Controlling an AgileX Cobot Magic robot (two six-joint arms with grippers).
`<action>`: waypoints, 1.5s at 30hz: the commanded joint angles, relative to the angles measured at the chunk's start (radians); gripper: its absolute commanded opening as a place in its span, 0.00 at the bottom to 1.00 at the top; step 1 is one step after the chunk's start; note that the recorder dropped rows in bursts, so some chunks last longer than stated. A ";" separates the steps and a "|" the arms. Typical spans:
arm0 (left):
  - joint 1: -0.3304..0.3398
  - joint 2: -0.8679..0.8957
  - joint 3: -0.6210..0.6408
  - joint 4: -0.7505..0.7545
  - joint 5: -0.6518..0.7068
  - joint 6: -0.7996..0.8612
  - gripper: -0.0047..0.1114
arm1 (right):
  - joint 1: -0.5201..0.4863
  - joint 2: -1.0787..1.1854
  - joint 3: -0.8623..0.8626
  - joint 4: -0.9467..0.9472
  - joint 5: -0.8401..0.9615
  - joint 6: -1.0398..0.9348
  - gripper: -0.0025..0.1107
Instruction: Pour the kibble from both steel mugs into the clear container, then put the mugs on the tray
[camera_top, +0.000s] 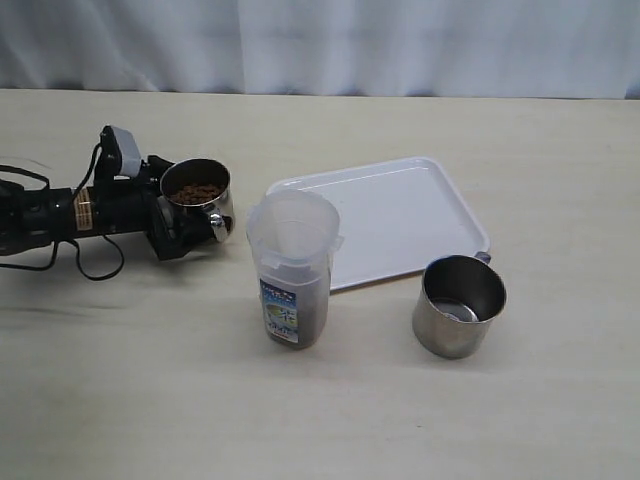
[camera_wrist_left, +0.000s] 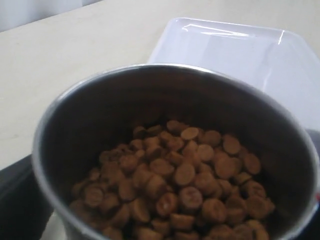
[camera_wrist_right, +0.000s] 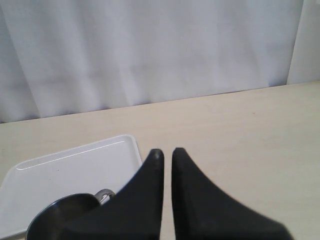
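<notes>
- Kibble lies heaped in the filled steel mug, left of centre in the exterior frame. The mug is kept upright, evidently so that nothing spills ahead of the pour.
- Left gripper is clamped on that mug, low on its side by the handle. Whether the mug is clear of the table cannot be confirmed.
- Clear container stands open at centre frame with a brown layer in its base. Judged: one pour done, one outstanding.
- Empty steel mug stands at lower right, just beside the tray, not on it.
- Right gripper is absent from the exterior frame. Its fingers are almost together and grip nothing, with the empty mug close by.
</notes>
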 joint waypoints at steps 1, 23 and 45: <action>-0.008 0.006 -0.005 -0.013 0.002 0.018 0.58 | -0.005 -0.003 0.004 0.000 0.006 -0.006 0.06; 0.047 -0.416 0.059 0.292 0.062 -0.161 0.04 | -0.005 -0.003 0.004 0.000 0.006 -0.006 0.06; -0.328 -0.790 0.206 0.324 0.480 -0.247 0.04 | -0.005 -0.003 0.004 0.000 0.006 -0.006 0.06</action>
